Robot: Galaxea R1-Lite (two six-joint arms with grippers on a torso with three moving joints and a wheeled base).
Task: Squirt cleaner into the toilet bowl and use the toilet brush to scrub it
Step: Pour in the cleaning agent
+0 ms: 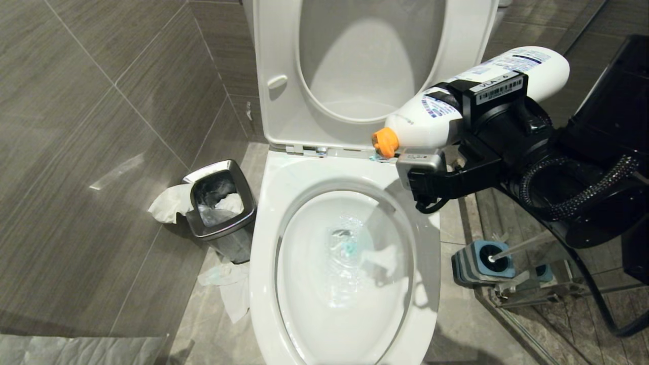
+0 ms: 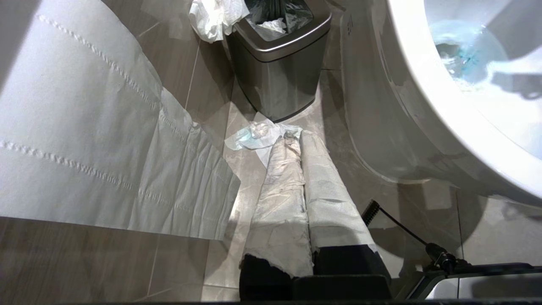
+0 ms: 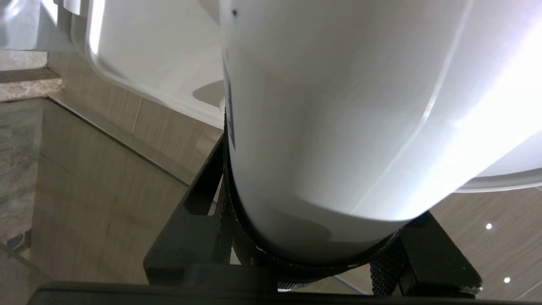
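Above the right rear rim of the toilet bowl [image 1: 268,243], a white cleaner bottle [image 1: 431,119] is held nearly level by the right tool [image 1: 459,129], which is clamped around its body. Its orange cap [image 1: 384,142] is pointed towards the hinges of the raised seat [image 1: 276,81]. In the water of the bowl, the cleaner [image 1: 349,248] is seen as a faint turquoise tint. On the floor to the right of the bowl, the toilet brush [image 1: 507,251] is stood in its blue-and-grey holder [image 1: 469,263]. To the left, a steel waste bin [image 1: 223,223] is set among crumpled tissue [image 1: 170,203]. The paper-wrapped fingers [image 2: 292,195] of the left tool [image 2: 302,140] are pressed together, low over the floor beside the bowl.
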